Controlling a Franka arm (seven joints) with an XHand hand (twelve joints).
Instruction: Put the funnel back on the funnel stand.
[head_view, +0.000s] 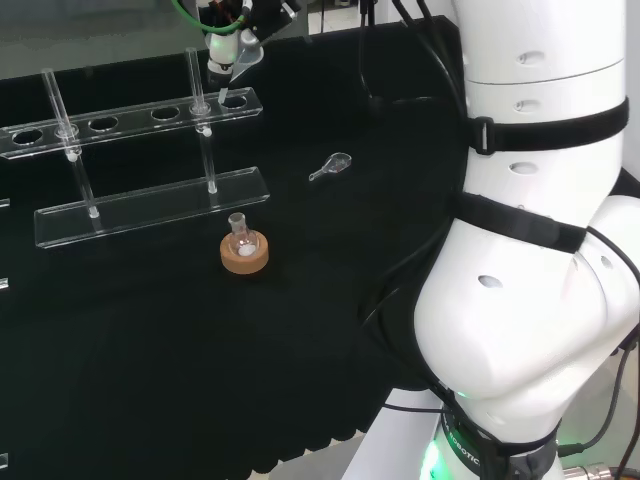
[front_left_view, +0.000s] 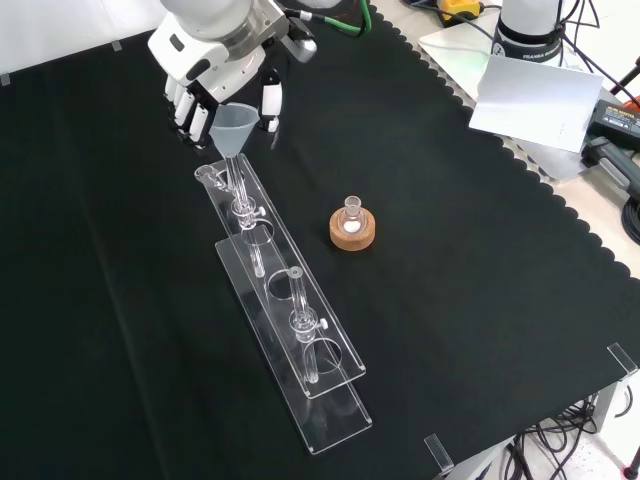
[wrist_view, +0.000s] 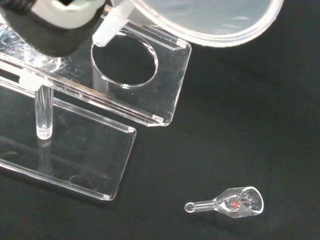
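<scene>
The hand (front_left_view: 213, 72) is at the far end of the clear acrylic funnel stand (front_left_view: 290, 330) and is shut on a translucent funnel (front_left_view: 232, 124), which it holds upright with the stem down. In the head view the hand (head_view: 232, 22) and funnel (head_view: 221, 52) hang over the right end of the stand (head_view: 140, 117). In the wrist view the funnel's wide rim (wrist_view: 210, 22) looms close. Its stem (wrist_view: 111, 28) ends just at the edge of the stand's end hole (wrist_view: 124, 61); whether the tip is inside the hole cannot be told.
A small round flask on a cork ring (head_view: 244, 252) stands in front of the stand, also visible in the front view as the cork ring (front_left_view: 352, 228). A small glass scoop (wrist_view: 231, 203) lies on the cloth beside the stand's end (head_view: 331, 166). Paper and cables (front_left_view: 530, 90) lie beyond the cloth's edge.
</scene>
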